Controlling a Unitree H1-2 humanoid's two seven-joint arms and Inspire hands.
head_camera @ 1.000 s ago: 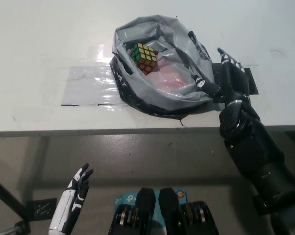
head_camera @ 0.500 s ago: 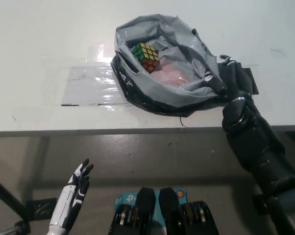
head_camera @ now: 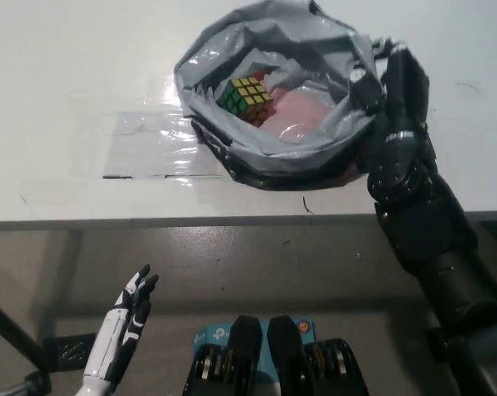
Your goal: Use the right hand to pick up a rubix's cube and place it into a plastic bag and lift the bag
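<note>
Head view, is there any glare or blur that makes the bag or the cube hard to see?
Head view: sharp overall; glare streaks the clear film on the table and the plastic bag's rim; the cube reads clearly; the black right hand shows little detail.

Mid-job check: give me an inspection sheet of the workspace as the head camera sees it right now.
Surface: white table, with a clear glossy sheet taped flat on it.
Job's things: grey plastic bag on the table, mouth open; rubix's cube inside it, beside something pink.
Clutter: nothing seen.
Hands: right hand shut on the bag's right rim; left hand open, hanging below the table edge at lower left.
Cables: nothing seen.
Surroundings: grey floor in front of the table; a dark bar at lower left.
</note>
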